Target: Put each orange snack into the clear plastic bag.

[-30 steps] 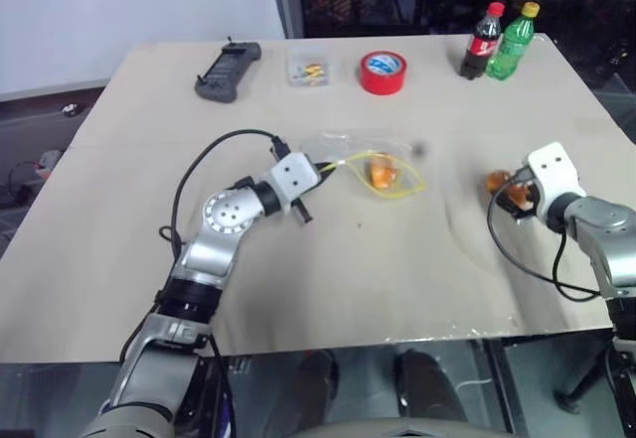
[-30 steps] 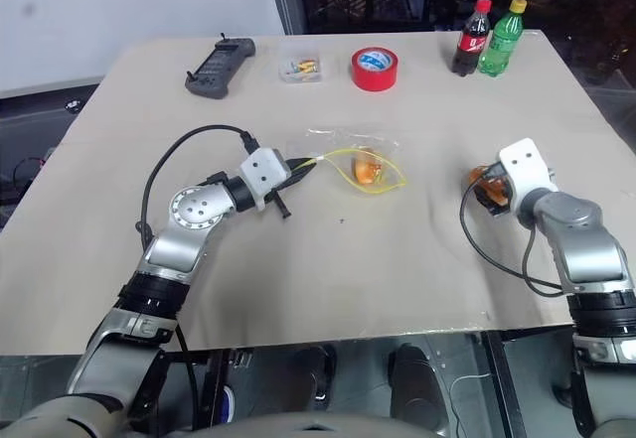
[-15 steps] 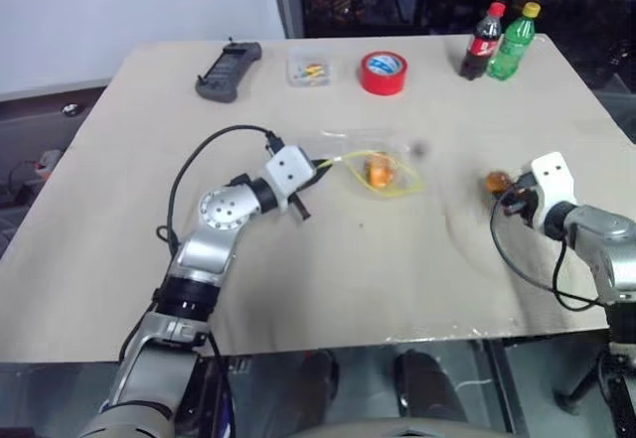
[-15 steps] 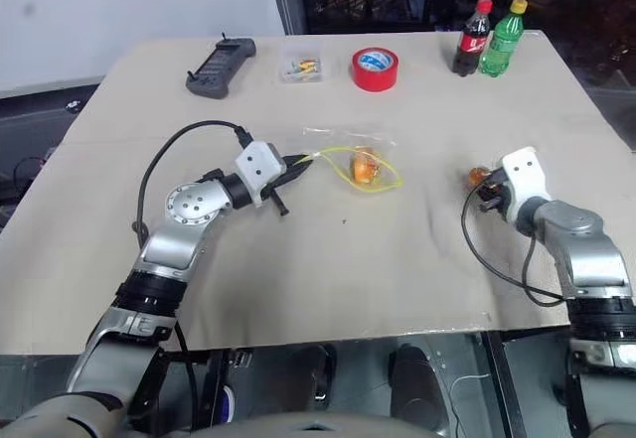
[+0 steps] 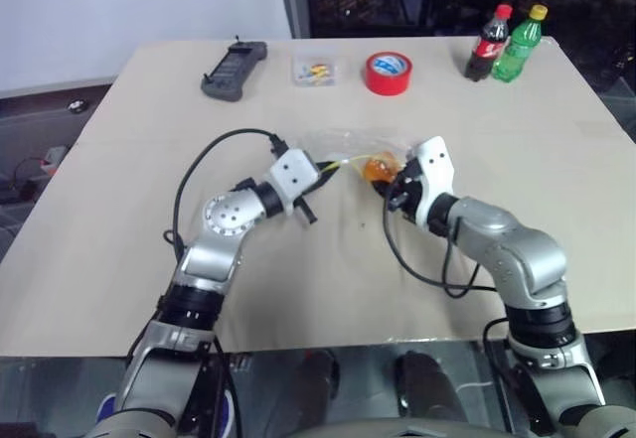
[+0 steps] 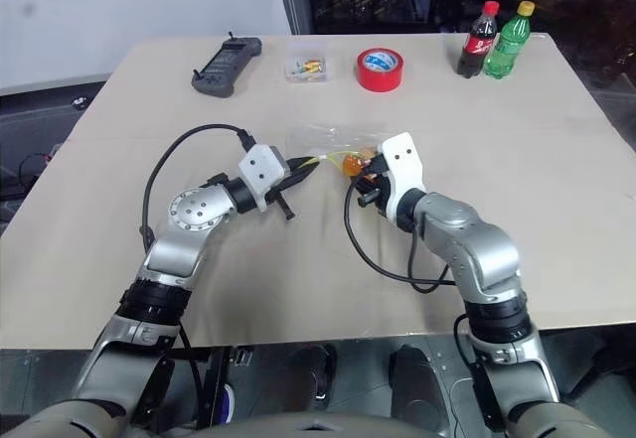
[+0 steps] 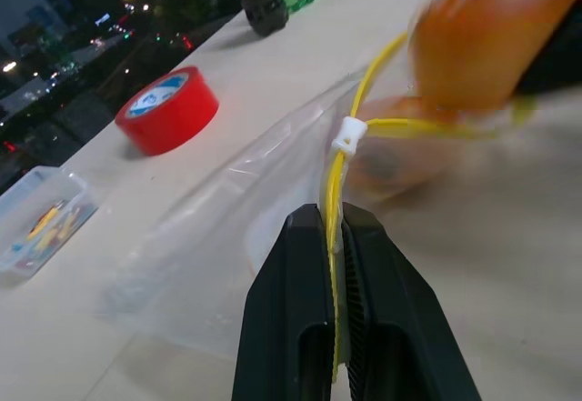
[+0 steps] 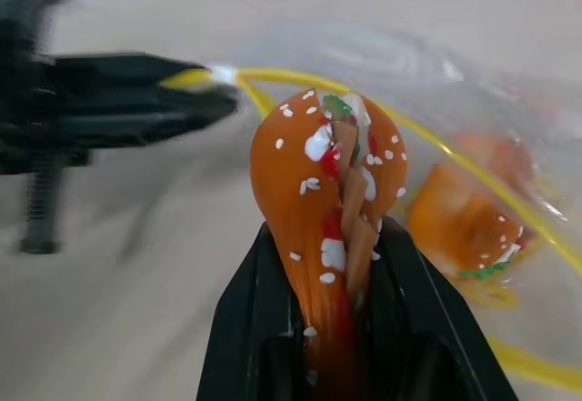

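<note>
Orange snack #1 (image 8: 464, 219) already inside clear bag (image 7: 227, 237); L gripper (image 7: 333, 237) pinched on bag's yellow seal, R gripper (image 8: 336, 265) clamped on snack #2 (image 8: 327, 192) at bag mouth, insert + release left

Both eye views look from head height forward and down over the desk (image 5: 119, 210), taking in its whole top out to the red tape roll (image 5: 387, 72) and two bottles. The left wrist view sits close behind the left claw (image 7: 333, 228), looking along it to the same tape roll. The right wrist view looks close along the right claw (image 8: 332, 255) and shares the clear plastic bag (image 8: 473, 83) with the others.
</note>
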